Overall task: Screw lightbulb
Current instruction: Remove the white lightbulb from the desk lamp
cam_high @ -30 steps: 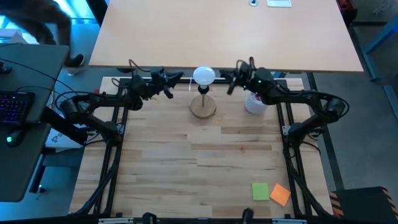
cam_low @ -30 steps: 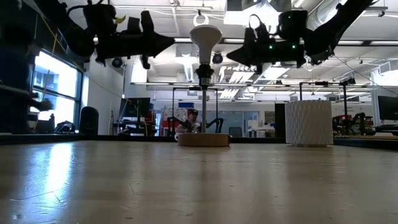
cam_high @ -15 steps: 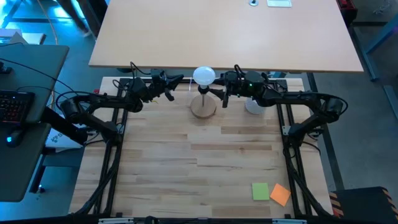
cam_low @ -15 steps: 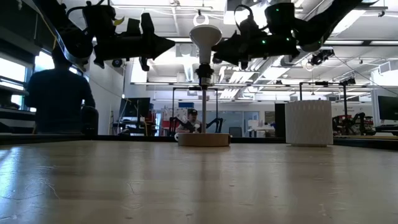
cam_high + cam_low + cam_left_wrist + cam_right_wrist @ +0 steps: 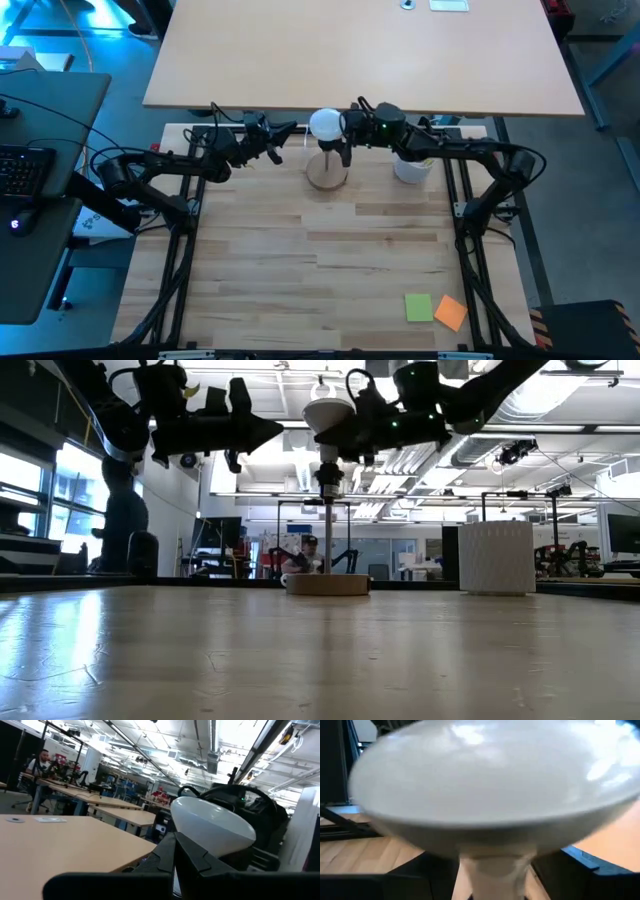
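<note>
Overhead: the lightbulb (image 5: pixel 325 123) shows upper centre of the frame, atop a thin stem above the round wooden stand (image 5: pixel 327 173).
Bulb position: upright, globe uppermost, its narrow neck running down to the black socket (image 5: pixel 329 484) at the head of the stem; from table height the bulb (image 5: pixel 329 415) is at top centre.
Right gripper: the right gripper (image 5: pixel 345 137) is against the bulb's right side in the overhead picture, its arm reaching in from the right edge of the table frame.
Right fingers: spread, one dark finger (image 5: pixel 410 872) showing on each side of the bulb's neck; the bulb (image 5: pixel 495 795) fills that wrist picture. Whether the fingers touch the neck cannot be told.
Left gripper: the left gripper (image 5: pixel 283 130) sits left of the bulb, a little apart from it, pointing toward it.
Left fingers: pressed together into a single point, holding nothing; its own wrist picture shows the bulb (image 5: pixel 212 825) just past the dark fingertips (image 5: pixel 187 852).
Cup: a white ribbed cup (image 5: pixel 496 557) stands on the table right of the stand, under the right arm in the overhead picture.
Table: pale wood planks (image 5: pixel 320 260), with green and orange notes (image 5: pixel 436 309) near the lower right.
Background: a person (image 5: pixel 120 510) stands at the left of the low picture, beyond the table.
</note>
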